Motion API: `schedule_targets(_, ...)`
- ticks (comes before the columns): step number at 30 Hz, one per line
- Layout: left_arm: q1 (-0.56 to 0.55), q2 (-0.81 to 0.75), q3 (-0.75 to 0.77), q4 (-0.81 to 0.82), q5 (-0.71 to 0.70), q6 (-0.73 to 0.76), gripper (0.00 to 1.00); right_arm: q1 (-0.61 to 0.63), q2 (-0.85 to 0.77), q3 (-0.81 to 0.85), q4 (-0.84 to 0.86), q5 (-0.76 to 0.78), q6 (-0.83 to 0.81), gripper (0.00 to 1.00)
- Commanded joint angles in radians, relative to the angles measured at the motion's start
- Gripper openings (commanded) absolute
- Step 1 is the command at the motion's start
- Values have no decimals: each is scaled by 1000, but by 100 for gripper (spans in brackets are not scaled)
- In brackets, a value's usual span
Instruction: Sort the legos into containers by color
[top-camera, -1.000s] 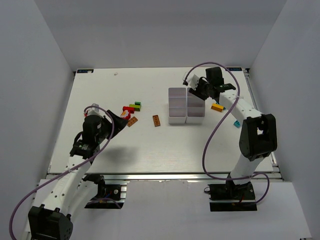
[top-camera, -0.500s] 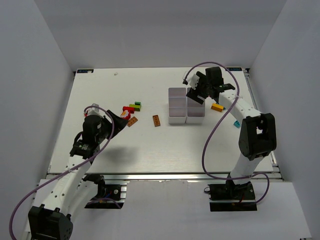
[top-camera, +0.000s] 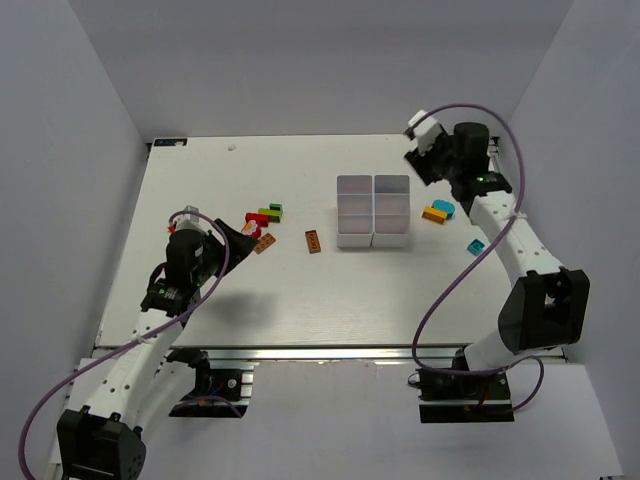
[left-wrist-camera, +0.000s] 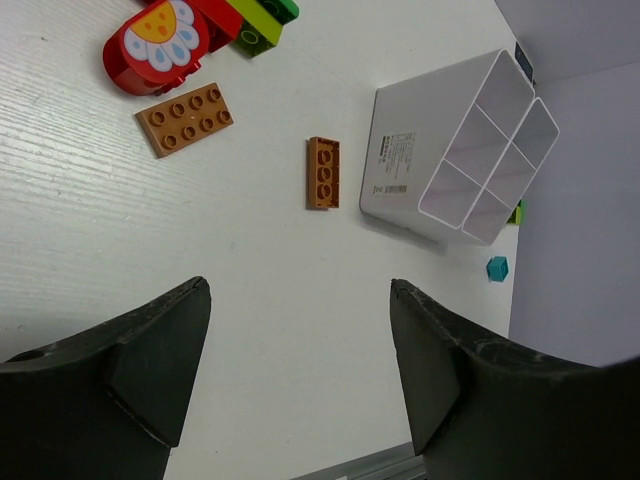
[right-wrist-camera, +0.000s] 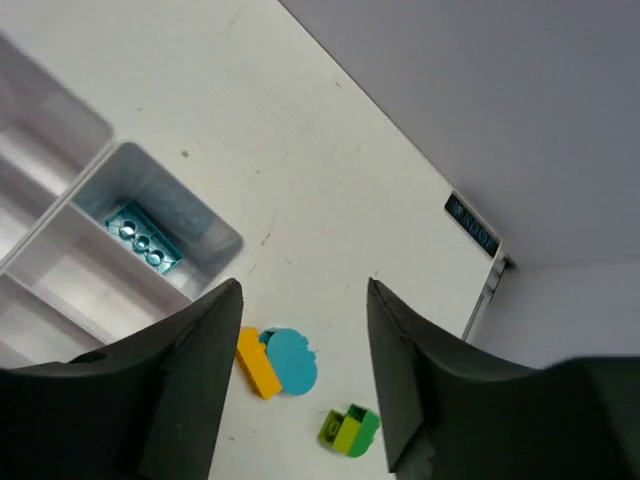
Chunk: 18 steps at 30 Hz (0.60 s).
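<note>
The white six-compartment tray (top-camera: 373, 211) stands mid-table. A teal brick (right-wrist-camera: 145, 237) lies in the tray's (right-wrist-camera: 70, 208) corner compartment. My right gripper (top-camera: 422, 160) hangs open and empty behind the tray's right side. Below my right gripper (right-wrist-camera: 303, 285) lie an orange brick with a teal piece (right-wrist-camera: 275, 362) and a green piece (right-wrist-camera: 350, 428). My left gripper (left-wrist-camera: 300, 290) is open and empty. Ahead of it lie a brown brick (left-wrist-camera: 323, 173), an orange-brown plate (left-wrist-camera: 185, 119) and a red flower piece (left-wrist-camera: 160, 45). In the top view my left gripper (top-camera: 245, 232) sits beside that cluster.
A small teal cube (top-camera: 476, 246) lies right of the tray, near the right arm. Green bricks (top-camera: 270, 212) sit behind the red piece (top-camera: 255, 222). White walls close in the table on three sides. The table's right edge rail (top-camera: 500, 160) runs close to my right gripper.
My right gripper opened over the tray's back right compartment, then drew back up and to the right, leaving the teal brick inside. The left arm has not moved.
</note>
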Motion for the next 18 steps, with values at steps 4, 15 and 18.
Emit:
schedule_targets(4, -4, 16, -14, 48, 26, 1, 82, -196, 110, 117, -192, -112, 303, 23)
schedule_targets(15, -4, 27, -11, 54, 30, 4, 82, -364, 349, 263, -437, -186, 312, 70)
schedule_targets(18, -4, 13, -14, 40, 20, 4, 82, -382, 413, 359, -600, -189, 231, 66)
